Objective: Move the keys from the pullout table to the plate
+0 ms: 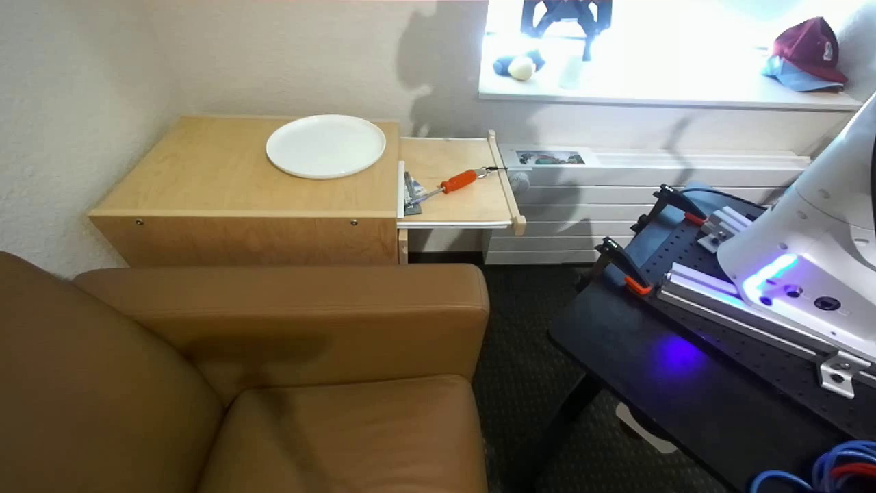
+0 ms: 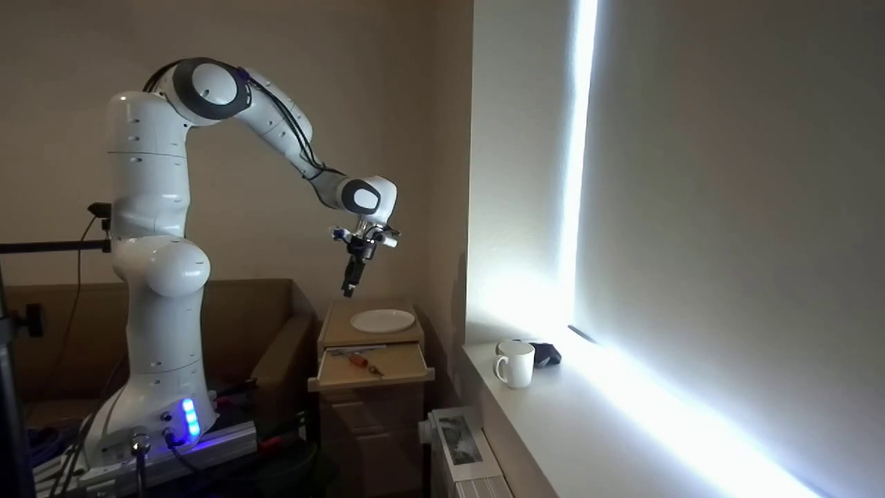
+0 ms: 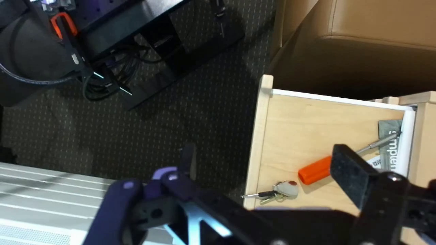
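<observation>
The keys point(image 1: 487, 171) lie on the pullout table point(image 1: 455, 152) close to its front rail. In the wrist view the keys point(image 3: 286, 189) show a grey fob with a red spot, and a thin metal end reaches over the rail of the pullout table point(image 3: 296, 126). The white plate point(image 1: 326, 146) sits on the cabinet top; it also shows in an exterior view point(image 2: 382, 320) and is out of the wrist view. My gripper point(image 3: 267, 166) is open and empty, high above the pullout table, with the keys between its fingers in that view. It also shows in both exterior views point(image 1: 558, 42) point(image 2: 348, 289).
An orange-handled screwdriver point(image 3: 315, 170) lies beside the keys, its shaft over flat packets point(image 3: 390, 146) near the cabinet. The cabinet top point(image 1: 205, 161) is higher than the pullout table. A sofa point(image 1: 287, 294), a radiator point(image 1: 650, 178) and a windowsill with a mug point(image 2: 515, 364) stand around.
</observation>
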### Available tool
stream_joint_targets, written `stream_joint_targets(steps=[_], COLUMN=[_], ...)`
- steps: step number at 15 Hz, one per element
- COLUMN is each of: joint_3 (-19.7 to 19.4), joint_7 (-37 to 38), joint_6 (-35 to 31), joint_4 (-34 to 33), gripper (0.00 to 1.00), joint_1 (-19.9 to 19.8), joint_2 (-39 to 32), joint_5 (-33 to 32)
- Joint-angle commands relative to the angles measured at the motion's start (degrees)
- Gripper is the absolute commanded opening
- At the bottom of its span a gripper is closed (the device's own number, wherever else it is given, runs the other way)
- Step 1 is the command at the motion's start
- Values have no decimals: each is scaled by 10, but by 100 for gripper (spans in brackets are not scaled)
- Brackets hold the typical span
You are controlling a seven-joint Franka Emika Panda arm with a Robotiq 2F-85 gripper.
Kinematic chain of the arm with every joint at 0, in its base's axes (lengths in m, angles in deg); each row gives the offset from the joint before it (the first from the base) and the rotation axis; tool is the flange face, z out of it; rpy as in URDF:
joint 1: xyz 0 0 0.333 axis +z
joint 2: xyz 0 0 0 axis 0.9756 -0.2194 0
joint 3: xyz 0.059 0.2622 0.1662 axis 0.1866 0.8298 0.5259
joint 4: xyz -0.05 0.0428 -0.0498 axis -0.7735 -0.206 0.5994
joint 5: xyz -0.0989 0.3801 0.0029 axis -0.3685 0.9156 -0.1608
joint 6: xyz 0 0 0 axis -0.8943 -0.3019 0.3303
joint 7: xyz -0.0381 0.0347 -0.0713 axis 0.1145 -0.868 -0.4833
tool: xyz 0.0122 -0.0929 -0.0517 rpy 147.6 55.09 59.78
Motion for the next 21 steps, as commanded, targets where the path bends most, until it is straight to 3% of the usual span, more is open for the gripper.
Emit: stream_joint_targets(steps=[1, 3, 12, 13, 17, 21], joint_3=[3, 4, -11, -5, -9, -8], joint_7=[5, 100, 385, 345, 381, 469], joint_6=[3, -51, -293, -258, -285, -352], joint_4=[-2, -22, -15, -9, -12, -32], gripper=[100, 100, 100, 100, 100, 100], joint_1=[-3, -2, 36, 30, 34, 37], joint_2=[0, -56, -194, -171, -193, -253], joint_5=[0, -2, 25, 17, 17, 64])
